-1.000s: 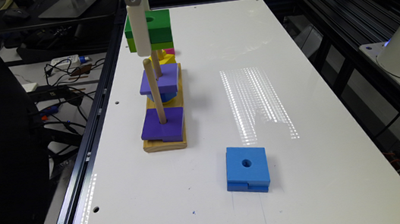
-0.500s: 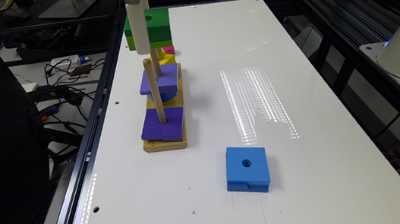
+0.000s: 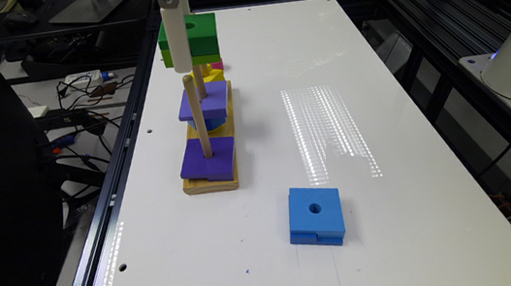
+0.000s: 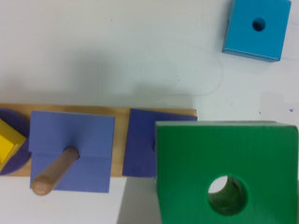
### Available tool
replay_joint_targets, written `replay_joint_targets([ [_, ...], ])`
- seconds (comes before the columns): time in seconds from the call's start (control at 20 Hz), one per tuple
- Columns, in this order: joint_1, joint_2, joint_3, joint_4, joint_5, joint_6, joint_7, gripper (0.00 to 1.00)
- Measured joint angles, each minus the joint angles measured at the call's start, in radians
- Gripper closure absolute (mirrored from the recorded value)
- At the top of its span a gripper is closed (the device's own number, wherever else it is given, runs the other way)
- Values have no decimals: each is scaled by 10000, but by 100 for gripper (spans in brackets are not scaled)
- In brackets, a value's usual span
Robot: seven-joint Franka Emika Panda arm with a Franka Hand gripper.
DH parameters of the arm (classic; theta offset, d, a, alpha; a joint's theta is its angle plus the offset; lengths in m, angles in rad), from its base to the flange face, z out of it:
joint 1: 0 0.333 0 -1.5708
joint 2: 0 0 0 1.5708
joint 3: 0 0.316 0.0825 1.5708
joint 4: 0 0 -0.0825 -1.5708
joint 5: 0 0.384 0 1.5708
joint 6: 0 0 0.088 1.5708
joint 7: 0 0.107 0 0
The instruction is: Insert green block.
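Jaws clamped on green block (image 3: 196, 35), held up w/ gripper (image 3: 179, 49) above the wooden peg board (image 3: 211, 182) at exterior view's left, hole roughly over a peg (image 3: 197, 116) for threading. Blue block (image 3: 315, 213) sits nearer, apart.

White tabletop (image 3: 377, 98), glossy, a light reflection patch near its middle. Directly on it: a wooden base (image 3: 211, 183) toward the exterior view's left, carrying upright pegs and stacked purple blocks, and a blue square block (image 3: 316, 216) with a round centre hole, lying flat, well apart from the base, toward the near edge.
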Motion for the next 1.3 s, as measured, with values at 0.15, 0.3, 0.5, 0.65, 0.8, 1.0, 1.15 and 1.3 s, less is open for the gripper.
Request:
replay_joint_targets([
  [0.15,0,232,-1,-1,-6,240,-3,100],
  [0.3,0,260,0,2,-6,269,-3,100],
  [0.5,5,308,4,-3,-6,281,-3,100],
  [0.65,10,356,10,-3,-6,310,-2,100],
  [0.8,10,371,12,-3,-6,321,-2,100],
  [1.0,11,471,13,-17,-9,404,-2,100],
  [1.15,12,491,13,-6,-11,427,-2,100],
  [1.3,12,491,13,-6,-11,428,-2,100],
])
